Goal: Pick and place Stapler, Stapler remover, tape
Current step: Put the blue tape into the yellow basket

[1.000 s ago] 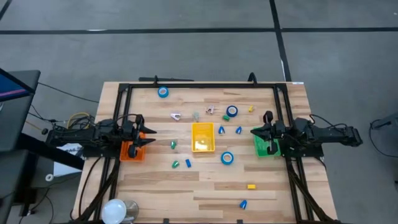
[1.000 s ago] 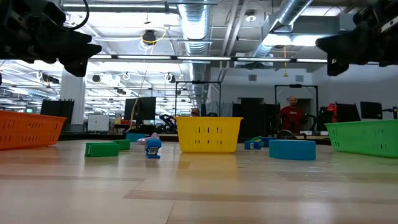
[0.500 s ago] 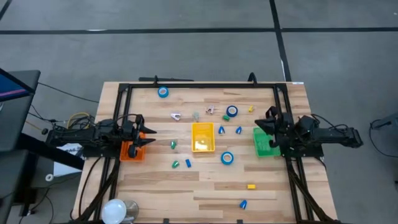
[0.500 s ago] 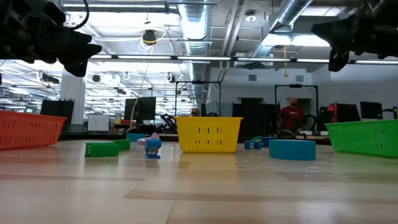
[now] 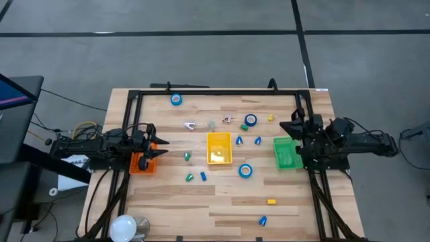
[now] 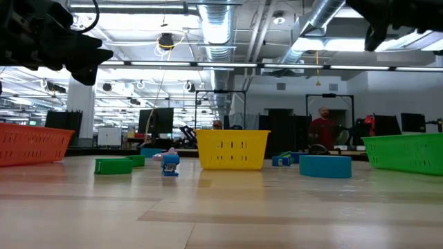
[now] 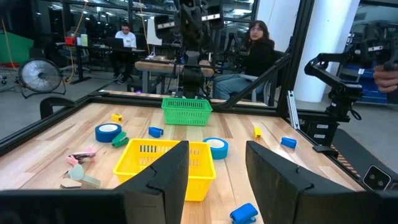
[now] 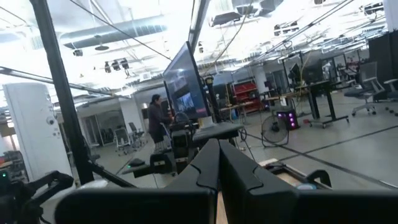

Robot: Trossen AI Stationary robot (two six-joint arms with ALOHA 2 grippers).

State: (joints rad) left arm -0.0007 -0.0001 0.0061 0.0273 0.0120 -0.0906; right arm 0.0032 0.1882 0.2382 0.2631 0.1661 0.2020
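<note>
Three blue tape rolls lie flat on the wooden table: one at the far left (image 5: pixel 176 99), one far of centre (image 5: pixel 250 120), one near of centre (image 5: pixel 245 171). Small pink-and-white clawed pieces (image 5: pixel 190 125) and small blue and green pieces (image 5: pixel 203 176) lie around the yellow basket (image 5: pixel 219 158); which are the stapler and the stapler remover I cannot tell. My left gripper (image 5: pixel 163 146) (image 7: pixel 216 177) hovers open and level over the orange basket (image 5: pixel 141 164). My right gripper (image 5: pixel 287 128) (image 8: pixel 217 163) is shut, empty and tipped upward above the green basket (image 5: pixel 287 154).
A black frame (image 5: pixel 215 93) runs along the table's far and side edges. A yellow block and a blue piece (image 5: pixel 263 220) lie near the front right. A white bulb-like object (image 5: pixel 124 227) sits at the front left corner. People sit beyond the table in the left wrist view.
My right gripper has risen above the green basket, tipped its fingers upward and rolled a little, staying shut. In the high view it uncovers more of the basket; in the low view it climbs toward the top edge. Nothing on the table has moved.
</note>
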